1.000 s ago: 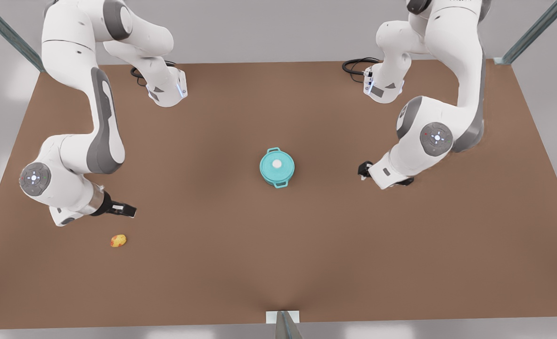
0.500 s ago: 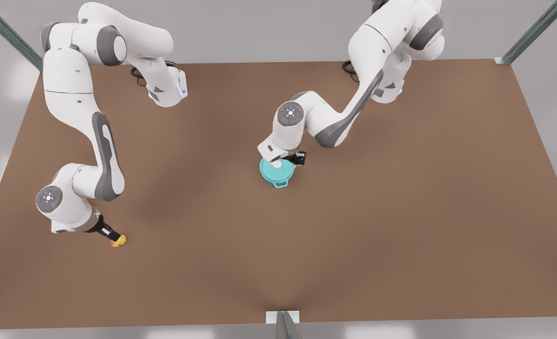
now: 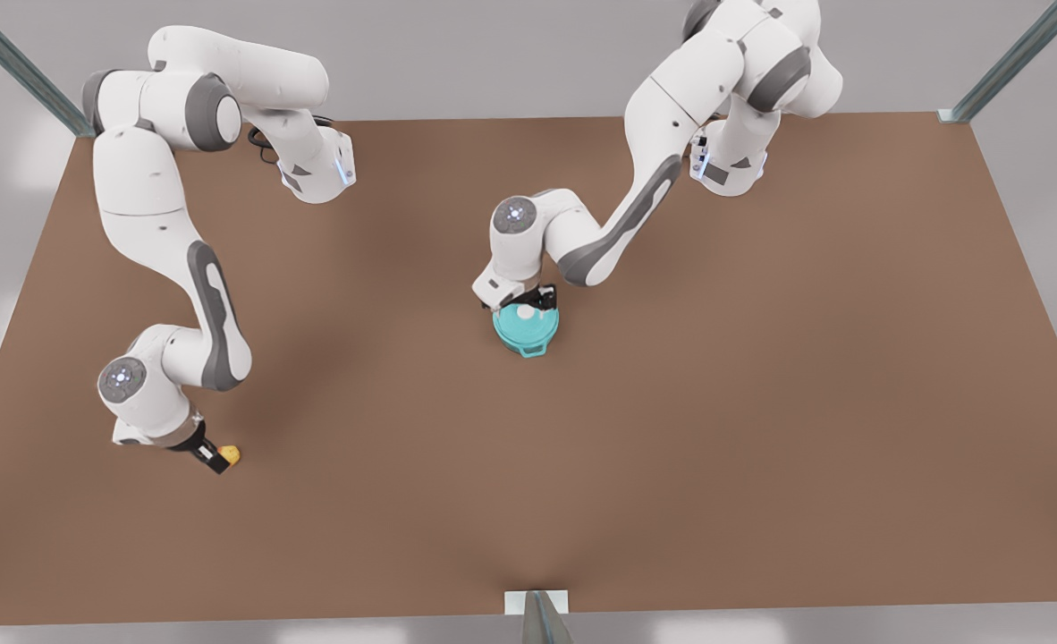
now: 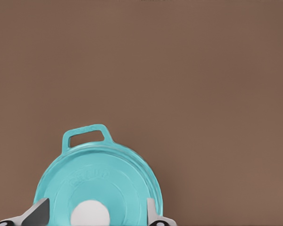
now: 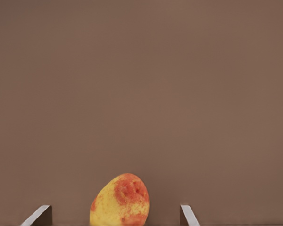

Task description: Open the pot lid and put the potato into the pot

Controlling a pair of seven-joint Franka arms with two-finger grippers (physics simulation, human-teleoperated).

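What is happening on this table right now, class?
Two robot arms are each lining up on a thing. The left hand is open over the pot lid, its fingers either side of the white knob; the lid is on the pot. The right hand is open around the potato on the brown table.

Even soft light, faint shadows, pale glare along the borders.

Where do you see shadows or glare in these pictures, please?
Front view: soft dark shadows lie on the table beneath both arms, with pale glare patches along the borders. Left wrist view: the pot lid is evenly lit. Right wrist view: the potato has no hard shadow.
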